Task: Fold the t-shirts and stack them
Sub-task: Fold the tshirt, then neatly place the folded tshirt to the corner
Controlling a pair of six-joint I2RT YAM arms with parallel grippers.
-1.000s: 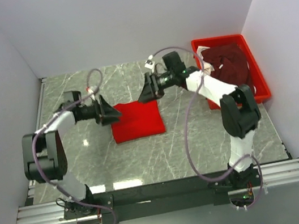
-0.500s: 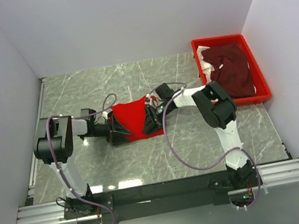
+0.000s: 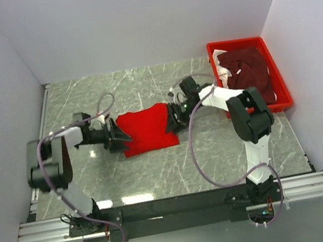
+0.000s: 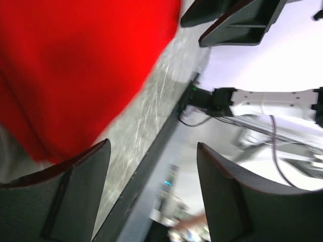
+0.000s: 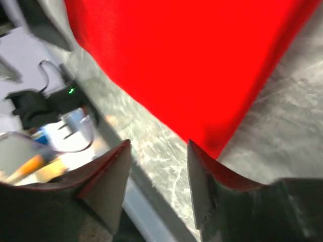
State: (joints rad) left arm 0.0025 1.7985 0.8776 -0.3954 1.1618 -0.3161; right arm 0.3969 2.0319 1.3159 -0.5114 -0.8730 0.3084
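The bright red t-shirt (image 3: pixel 146 130) lies folded in a flat rectangle at the middle of the table. My left gripper (image 3: pixel 118 138) is at its left edge, open and empty; in the left wrist view (image 4: pixel 151 166) the red shirt (image 4: pixel 75 65) lies beside the left finger (image 4: pixel 60 196). My right gripper (image 3: pixel 171 118) is at the shirt's right edge, open and empty; in the right wrist view (image 5: pixel 157 151) the red shirt (image 5: pixel 192 55) fills the top. The dark maroon t-shirt (image 3: pixel 246 72) lies crumpled in the red tray (image 3: pixel 281 85), with white fabric (image 3: pixel 220 64) beside it.
The red plastic tray stands at the far right against the wall. White walls close in the table on the left, back and right. A metal rail (image 3: pixel 176 208) runs along the near edge by the arm bases.
One second ago the grippers were at the shirt's far corners. Half a second ago both were close together over the bunched shirt. Now they are apart at its left and right edges, and it lies flat.
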